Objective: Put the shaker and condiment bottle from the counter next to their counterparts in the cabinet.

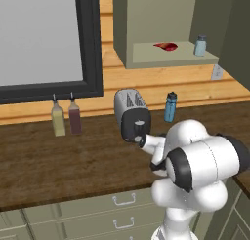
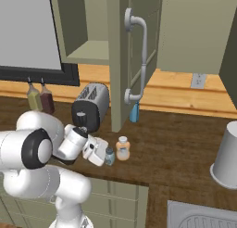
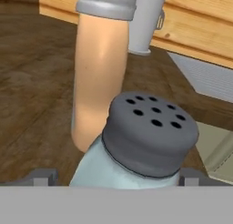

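Observation:
The pale-blue shaker (image 3: pixel 148 132) with its holed grey cap stands on the counter between my two fingertips (image 3: pixel 43 176). My gripper (image 3: pixel 117 176) is open around it, with a small gap still showing on the left side. In the right base view the gripper (image 2: pixel 106 157) reaches the shaker (image 2: pixel 109 156) from the left. The tan-orange condiment bottle (image 2: pixel 122 148) stands right beside the shaker, just behind it in the hand view (image 3: pixel 100 82). On the open cabinet's shelf (image 1: pixel 146 56) lie the red condiment item (image 1: pixel 166 46) and the matching shaker (image 1: pixel 200 45).
The olive cabinet door (image 2: pixel 134 60) with a grey handle hangs open above the counter. A toaster (image 1: pixel 132 114) stands behind my arm, a taller blue bottle (image 1: pixel 170 107) beside it. Yellow (image 1: pixel 58 118) and dark-red (image 1: pixel 74 117) bottles stand far left. A grey cup (image 2: pixel 227 157) and a sink (image 2: pixel 203 215) lie right.

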